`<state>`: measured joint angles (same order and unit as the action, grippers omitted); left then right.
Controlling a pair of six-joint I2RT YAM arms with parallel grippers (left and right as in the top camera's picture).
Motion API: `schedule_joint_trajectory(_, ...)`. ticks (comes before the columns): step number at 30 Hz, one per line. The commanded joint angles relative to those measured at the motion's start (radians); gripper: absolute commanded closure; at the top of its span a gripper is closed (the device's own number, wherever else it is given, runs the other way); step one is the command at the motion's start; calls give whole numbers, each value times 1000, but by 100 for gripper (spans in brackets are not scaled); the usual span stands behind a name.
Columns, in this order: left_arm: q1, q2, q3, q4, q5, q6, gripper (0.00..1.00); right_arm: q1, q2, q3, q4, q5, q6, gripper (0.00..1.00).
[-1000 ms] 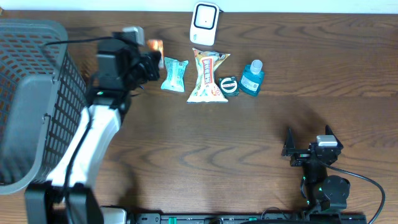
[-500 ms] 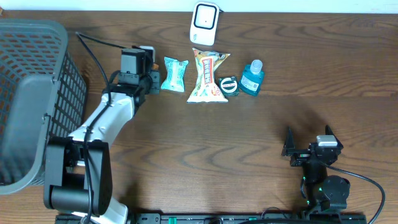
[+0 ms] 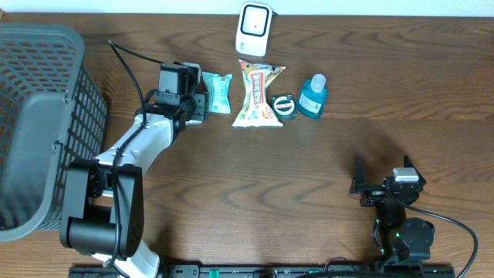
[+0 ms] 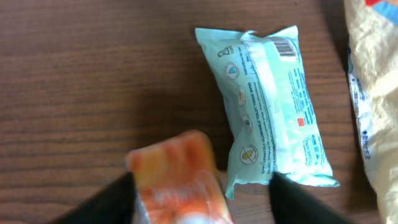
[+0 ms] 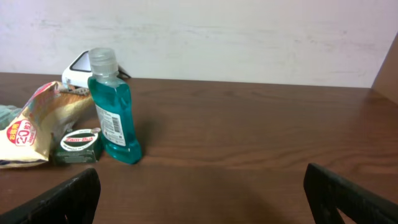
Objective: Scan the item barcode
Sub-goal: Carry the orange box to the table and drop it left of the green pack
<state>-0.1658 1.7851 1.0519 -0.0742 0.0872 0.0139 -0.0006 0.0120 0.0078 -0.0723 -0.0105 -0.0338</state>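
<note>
An orange packet [image 4: 180, 177], blurred, lies between the fingers of my left gripper [image 4: 202, 202], whose jaws stand apart with a gap on the packet's right side. In the overhead view the left gripper [image 3: 194, 99] covers that packet. Just right of it lies a teal wipes packet [image 4: 273, 102] [image 3: 219, 93], barcode side up. The white barcode scanner [image 3: 254, 29] stands at the table's back edge. My right gripper [image 3: 382, 185] [image 5: 205, 193] rests open near the front right, holding nothing.
A grey mesh basket [image 3: 38, 116] fills the left side. A yellow snack bag [image 3: 258, 94] [image 5: 34, 127], a small rectangular green box [image 3: 285, 106] [image 5: 78, 144] and a blue sanitiser bottle [image 3: 312, 96] [image 5: 115, 106] sit in a row right of the teal packet.
My left arm has come down beside the teal packet, carrying the orange packet. Its jaws were shut on that packet and now stand apart.
</note>
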Motion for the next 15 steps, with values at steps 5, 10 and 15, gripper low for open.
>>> schedule_joint_trajectory(5, 4, -89, 30, 35, 2, -79, 17, 10, -5, -2, -3, 0, -5, 1)
schedule_joint_trajectory(10, 22, -277, 39, 74, 2, -80, 16, 10, -5, -2, -3, 0, -5, 1)
schedule_joint_trajectory(15, 48, -499, 39, 28, 2, -79, 1, 10, -5, -2, -3, 0, -5, 1)
